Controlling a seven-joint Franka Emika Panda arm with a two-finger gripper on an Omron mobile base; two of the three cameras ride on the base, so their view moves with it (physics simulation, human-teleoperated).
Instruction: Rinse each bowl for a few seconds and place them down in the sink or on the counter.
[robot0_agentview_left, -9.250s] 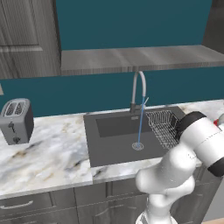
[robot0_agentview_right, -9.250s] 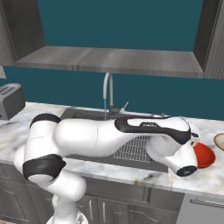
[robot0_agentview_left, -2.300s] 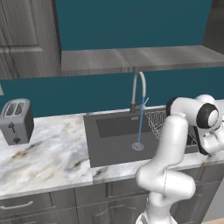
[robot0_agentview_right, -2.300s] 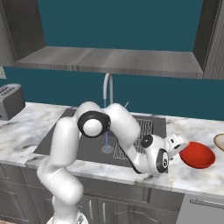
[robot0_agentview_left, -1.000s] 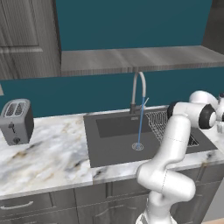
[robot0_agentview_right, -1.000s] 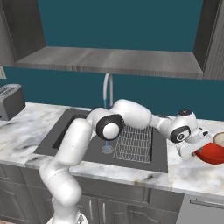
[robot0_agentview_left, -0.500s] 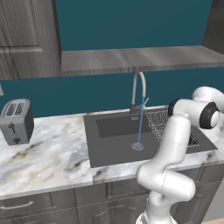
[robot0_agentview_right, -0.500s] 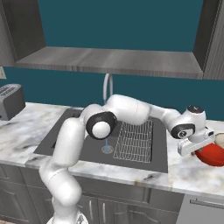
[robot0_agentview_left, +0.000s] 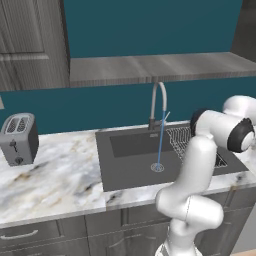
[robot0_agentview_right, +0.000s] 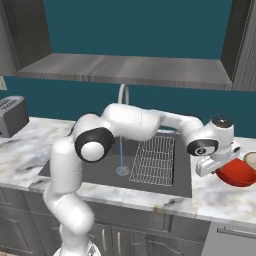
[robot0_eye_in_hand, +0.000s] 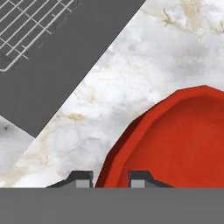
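Your gripper (robot0_eye_in_hand: 106, 179) is open across the near rim of the red bowl (robot0_eye_in_hand: 175, 140), which sits on the worktop (robot0_eye_in_hand: 131, 83) directly under it. It looks rigid, light and glossy-slick, so hold firmly at the rim.

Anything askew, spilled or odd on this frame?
Nothing spilled or damaged. The faucet runs into the sink with no bowl under it; the red bowl sits on the counter, its rim between the fingers.

Arm stretched to the red bowl on the desk

The gripper (robot0_agentview_right: 218, 167) sits at the red bowl's (robot0_agentview_right: 239, 174) left rim, right of the sink (robot0_agentview_right: 182, 172); water runs from the faucet (robot0_agentview_right: 122, 92).
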